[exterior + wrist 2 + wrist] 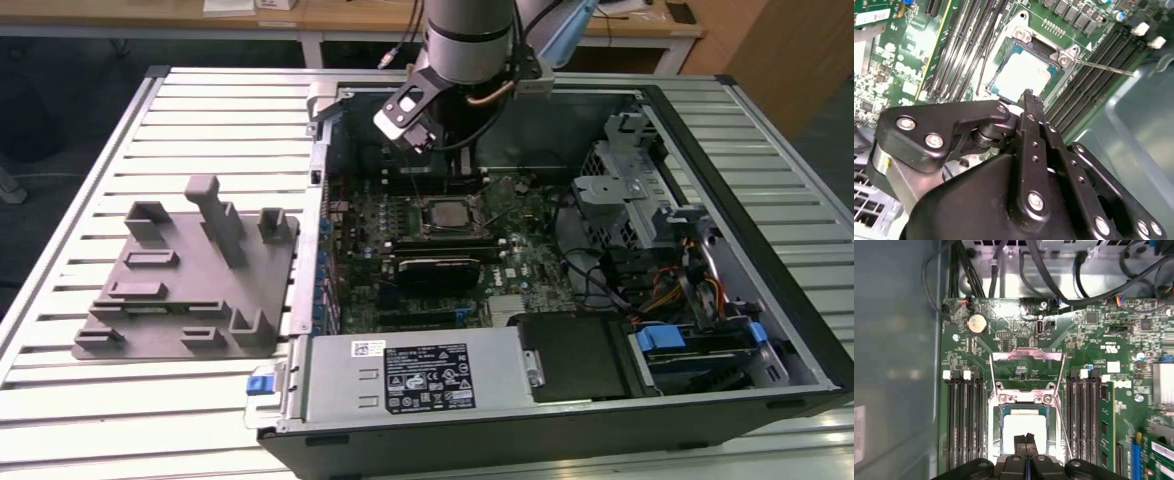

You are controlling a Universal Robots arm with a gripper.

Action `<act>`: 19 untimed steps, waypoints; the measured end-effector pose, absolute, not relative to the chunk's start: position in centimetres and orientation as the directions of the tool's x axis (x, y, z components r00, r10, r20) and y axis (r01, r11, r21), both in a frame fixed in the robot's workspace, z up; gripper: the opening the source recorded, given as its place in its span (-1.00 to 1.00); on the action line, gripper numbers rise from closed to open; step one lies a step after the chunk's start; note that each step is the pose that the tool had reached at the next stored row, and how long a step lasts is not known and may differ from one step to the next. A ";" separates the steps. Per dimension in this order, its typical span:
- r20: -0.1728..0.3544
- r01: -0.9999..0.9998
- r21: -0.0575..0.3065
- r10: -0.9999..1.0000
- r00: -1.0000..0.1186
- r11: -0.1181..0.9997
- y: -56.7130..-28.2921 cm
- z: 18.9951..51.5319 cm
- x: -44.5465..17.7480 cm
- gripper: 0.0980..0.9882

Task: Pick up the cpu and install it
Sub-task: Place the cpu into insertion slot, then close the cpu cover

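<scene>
So the cpu [1016, 424] was lying flat in the motherboard socket [998, 435], with the hold-down frame [1026, 357] swung open beside it — looked seated to me, though I couldn't swear it was fully down. The gripper [1026, 440] hung right over its middle, fingertips pinched together with nothing between them — chip straight below, not off to either side.

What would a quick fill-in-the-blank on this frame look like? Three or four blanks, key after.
1. The shiny silver square cpu lies in the green motherboard's ___.
2. Its metal retention frame is flipped ___.
3. The end effector, over the cpu, is ___.
4. The grey plastic fixture block sits at the exterior view's ___ of the black computer case.
Missing: socket; open; shut; left.
</scene>
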State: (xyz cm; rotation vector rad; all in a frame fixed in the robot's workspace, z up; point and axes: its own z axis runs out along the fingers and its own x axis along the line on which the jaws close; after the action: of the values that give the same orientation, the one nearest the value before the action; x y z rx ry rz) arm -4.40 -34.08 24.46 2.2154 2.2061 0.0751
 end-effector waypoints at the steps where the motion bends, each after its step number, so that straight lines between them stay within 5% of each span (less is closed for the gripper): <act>1: 0.024 0.999 0.044 1.000 0.004 -0.005 -34.1 24.5 -4.4 -0.98; 19: 0.024 0.999 0.044 1.000 0.004 -0.005 -34.1 24.7 -4.4 -0.98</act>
State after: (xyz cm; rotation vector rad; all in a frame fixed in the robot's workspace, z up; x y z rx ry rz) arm -4.41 -34.08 24.71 2.2153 2.2060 0.0746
